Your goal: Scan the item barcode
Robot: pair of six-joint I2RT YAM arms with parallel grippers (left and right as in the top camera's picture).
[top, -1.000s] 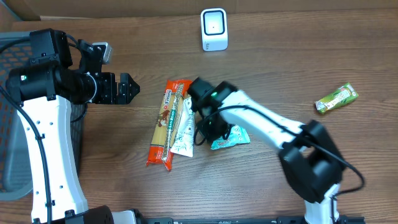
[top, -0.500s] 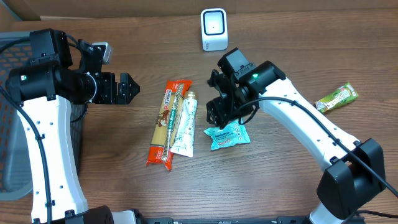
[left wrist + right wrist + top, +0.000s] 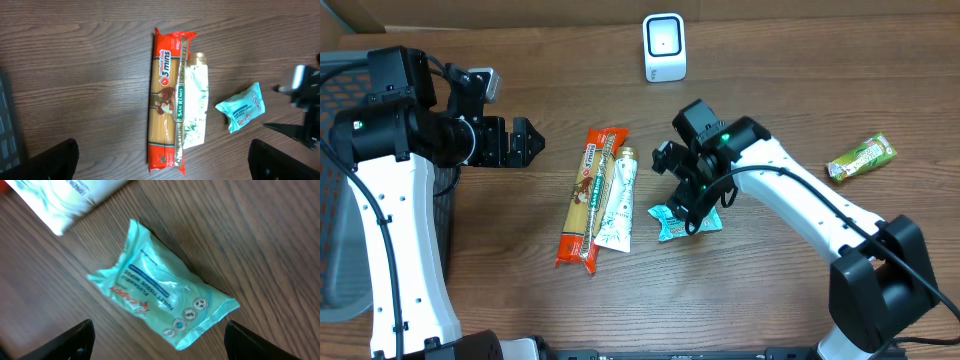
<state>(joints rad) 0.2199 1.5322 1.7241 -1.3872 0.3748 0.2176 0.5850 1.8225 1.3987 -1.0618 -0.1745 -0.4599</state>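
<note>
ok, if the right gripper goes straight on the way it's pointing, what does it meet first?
Most likely the teal tissue pack, which lies centred under the open right gripper in its wrist view; its height above the pack is unclear.

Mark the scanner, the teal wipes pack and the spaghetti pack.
scanner [image 3: 664,46], overhead view, middle of its white front face.
teal wipes pack [image 3: 160,300], right wrist view, centre of the wrapper.
spaghetti pack [image 3: 166,105], left wrist view, printed label midway along.

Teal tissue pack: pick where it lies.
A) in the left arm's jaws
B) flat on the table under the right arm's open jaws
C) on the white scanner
B: the teal tissue pack lies flat on the table, right jaws spread either side, clear of it.
</note>
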